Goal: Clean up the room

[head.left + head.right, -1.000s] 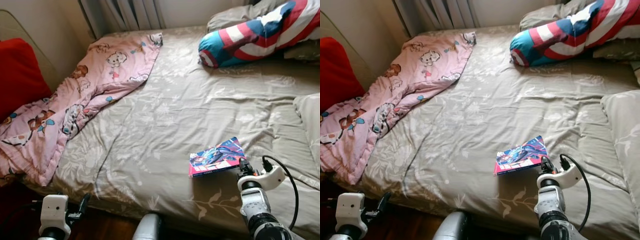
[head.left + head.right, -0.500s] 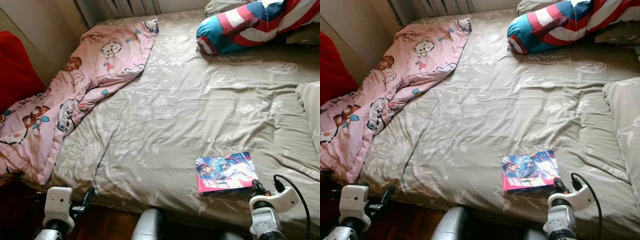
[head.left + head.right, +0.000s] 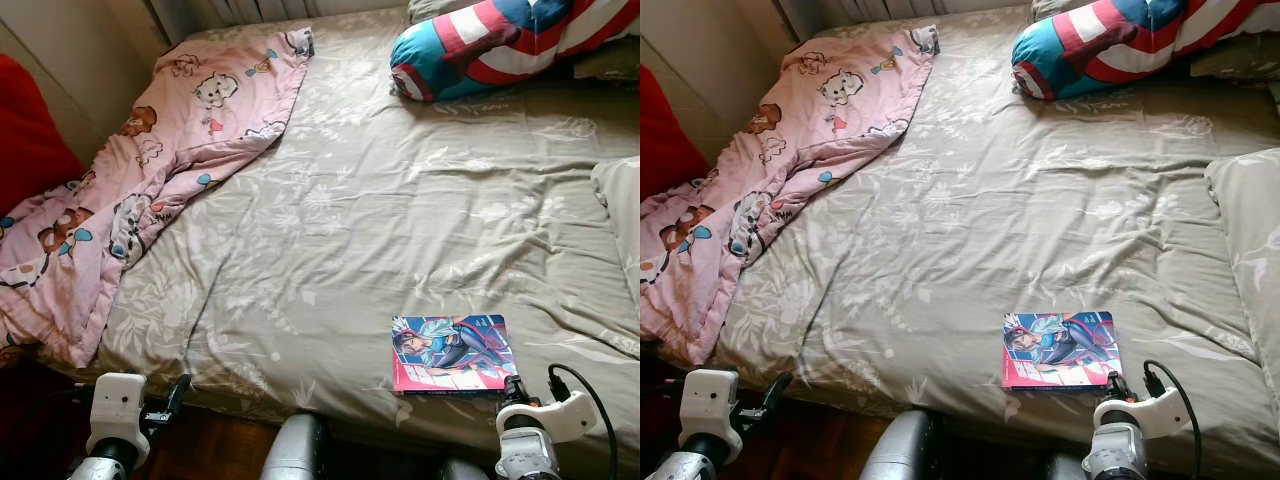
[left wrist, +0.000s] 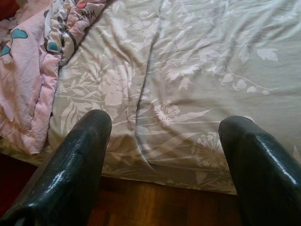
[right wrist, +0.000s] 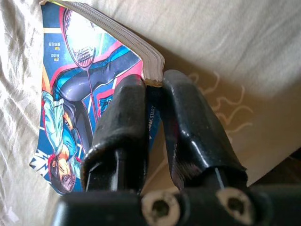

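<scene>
Head views: the comic book (image 3: pixel 453 354) has settled flatter near the 5 o'clock edge of the grey floral bedspread (image 3: pixel 400 220) over the last second, its corner pinched by the right gripper (image 3: pixel 514 390). I judge it is being lowered onto the bed. Open sheet lies toward 12 o'clock; a pink cartoon blanket (image 3: pixel 150 170) drapes at 10 o'clock, a striped shield pillow (image 3: pixel 500 40) at 1 o'clock. The left gripper (image 3: pixel 172 398) hangs at 7 o'clock below the mattress edge

Left wrist view: its fingers (image 4: pixel 77 160) stand wide apart, empty, over the bed's edge and wooden floor (image 4: pixel 155 207)

Right wrist view: jaws clamp narrowly on the comic's page-edge corner (image 5: pixel 153 75)
</scene>
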`<state>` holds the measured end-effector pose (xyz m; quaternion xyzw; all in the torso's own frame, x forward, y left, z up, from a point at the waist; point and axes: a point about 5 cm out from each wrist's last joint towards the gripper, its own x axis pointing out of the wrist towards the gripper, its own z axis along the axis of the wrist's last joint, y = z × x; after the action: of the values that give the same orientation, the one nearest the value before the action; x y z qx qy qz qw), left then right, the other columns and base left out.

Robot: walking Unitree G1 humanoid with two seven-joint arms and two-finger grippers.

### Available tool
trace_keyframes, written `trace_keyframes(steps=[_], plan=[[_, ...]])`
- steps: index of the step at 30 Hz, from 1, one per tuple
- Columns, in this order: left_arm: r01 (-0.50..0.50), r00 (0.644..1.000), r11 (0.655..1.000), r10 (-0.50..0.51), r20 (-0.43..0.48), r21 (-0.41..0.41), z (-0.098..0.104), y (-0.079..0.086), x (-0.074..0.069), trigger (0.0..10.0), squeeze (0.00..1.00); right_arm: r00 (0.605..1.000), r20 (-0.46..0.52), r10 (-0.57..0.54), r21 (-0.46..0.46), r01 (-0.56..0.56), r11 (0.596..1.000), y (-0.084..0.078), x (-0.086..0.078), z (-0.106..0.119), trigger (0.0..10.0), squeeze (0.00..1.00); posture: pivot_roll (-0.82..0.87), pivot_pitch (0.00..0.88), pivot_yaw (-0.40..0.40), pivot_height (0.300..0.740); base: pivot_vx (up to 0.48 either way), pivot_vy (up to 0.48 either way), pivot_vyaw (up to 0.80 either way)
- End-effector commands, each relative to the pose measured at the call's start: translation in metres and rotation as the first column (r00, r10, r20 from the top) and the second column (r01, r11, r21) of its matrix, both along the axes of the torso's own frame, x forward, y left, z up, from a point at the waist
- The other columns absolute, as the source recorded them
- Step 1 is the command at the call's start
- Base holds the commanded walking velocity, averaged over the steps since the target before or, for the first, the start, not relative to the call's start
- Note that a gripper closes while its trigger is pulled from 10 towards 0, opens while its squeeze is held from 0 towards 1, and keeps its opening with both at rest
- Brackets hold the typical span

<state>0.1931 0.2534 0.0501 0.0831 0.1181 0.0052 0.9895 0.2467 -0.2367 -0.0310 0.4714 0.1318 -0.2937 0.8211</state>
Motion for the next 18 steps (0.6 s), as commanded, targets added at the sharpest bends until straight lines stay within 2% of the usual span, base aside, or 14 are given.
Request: trace_keyframes(steps=[1, 2, 5, 6, 7, 8, 13, 14, 15, 16, 18], plan=[[-0.022, 0.999, 0.999, 0.023, -0.045, 0.031, -0.0063, 0.0078, -0.0084, 10.0, 0.00, 0.999, -0.043, 0.010, 0.049, -0.008, 0.999, 0.0124, -0.0091, -0.0109, 10.0, 0.63, 0.20, 0.266, 0.200, 0.661, 0.000, 0.000, 0.00], [-0.024, 0.999, 0.999, 0.026, -0.047, 0.032, -0.0065, 0.0079, -0.0085, 10.0, 0.00, 0.999, -0.043, 0.017, 0.050, -0.015, 0.999, 0.0146, -0.0078, -0.0106, 10.0, 0.88, 0.20, 0.266, 0.200, 0.661, 0.000, 0.000, 0.00], [-0.027, 0.998, 0.999, 0.028, -0.048, 0.032, -0.0068, 0.0083, -0.0083, 10.0, 0.00, 0.999, -0.048, 0.022, 0.049, -0.019, 0.999, 0.0157, -0.0074, -0.0107, 10.0, 0.85, 0.20, 0.264, 0.197, 0.661, 0.000, 0.000, 0.00], [-0.028, 0.998, 0.999, 0.030, -0.048, 0.032, -0.0071, 0.0082, -0.0082, 10.0, 0.00, 0.998, -0.051, 0.025, 0.047, -0.023, 0.999, 0.0157, -0.0074, -0.0107, 10.0, 0.77, 0.20, 0.264, 0.197, 0.661, 0.000, 0.000, 0.00], [-0.029, 0.998, 0.999, 0.031, -0.048, 0.032, -0.0074, 0.0080, -0.0079, 10.0, 0.00, 0.998, -0.054, 0.027, 0.045, -0.025, 0.999, 0.0155, -0.0074, -0.0108, 10.0, 0.29, 0.20, 0.264, 0.197, 0.661, 0.000, 0.000, 0.00], [-0.030, 0.998, 0.999, 0.031, -0.049, 0.031, -0.0083, 0.0073, -0.0072, 10.0, 0.00, 0.998, -0.055, 0.026, 0.045, -0.023, 0.999, 0.0152, -0.0075, -0.0108, 10.0, 0.00, 0.20, 0.262, 0.195, 0.661, 0.000, 0.000, 0.00], [-0.030, 0.998, 0.999, 0.031, -0.047, 0.025, -0.0099, 0.0044, -0.0045, 10.0, 0.00, 0.998, -0.056, 0.019, 0.039, -0.016, 0.999, 0.0128, -0.0076, -0.0103, 10.0, 0.00, 0.19, 0.254, 0.188, 0.661, 0.000, 0.000, 0.00], [-0.030, 0.998, 0.999, 0.031, -0.047, 0.024, -0.0103, 0.0041, -0.0038, 10.0, 0.00, 0.998, -0.057, 0.018, 0.036, -0.016, 0.999, 0.0120, -0.0078, -0.0102, 10.0, 0.77, 0.19, 0.252, 0.186, 0.661, 0.000, 0.000, 0.00], [-0.030, 0.998, 0.999, 0.031, -0.047, 0.024, -0.0103, 0.0041, -0.0038, 10.0, 0.00, 0.998, -0.057, 0.018, 0.036, -0.016, 0.999, 0.0120, -0.0078, -0.0102, 10.0, 0.77, 0.19, 0.252, 0.186, 0.661, 0.000, 0.000, 0.00], [-0.031, 0.998, 0.999, 0.032, -0.046, 0.023, -0.0109, 0.0038, -0.0029, 10.0, 0.00, 0.998, -0.064, 0.016, 0.029, -0.014, 0.999, 0.0105, -0.0087, -0.0104, 10.0, 1.00, 0.19, 0.250, 0.184, 0.661, 0.000, 0.000, 0.00], [-0.034, 0.998, 0.999, 0.035, -0.044, 0.020, -0.0114, 0.0034, -0.0017, 10.0, 0.00, 0.998, -0.067, 0.014, 0.028, -0.012, 1.000, 0.0096, -0.0092, -0.0106, 10.0, 1.00, 0.18, 0.246, 0.180, 0.661, 0.000, 0.000, 0.00]])
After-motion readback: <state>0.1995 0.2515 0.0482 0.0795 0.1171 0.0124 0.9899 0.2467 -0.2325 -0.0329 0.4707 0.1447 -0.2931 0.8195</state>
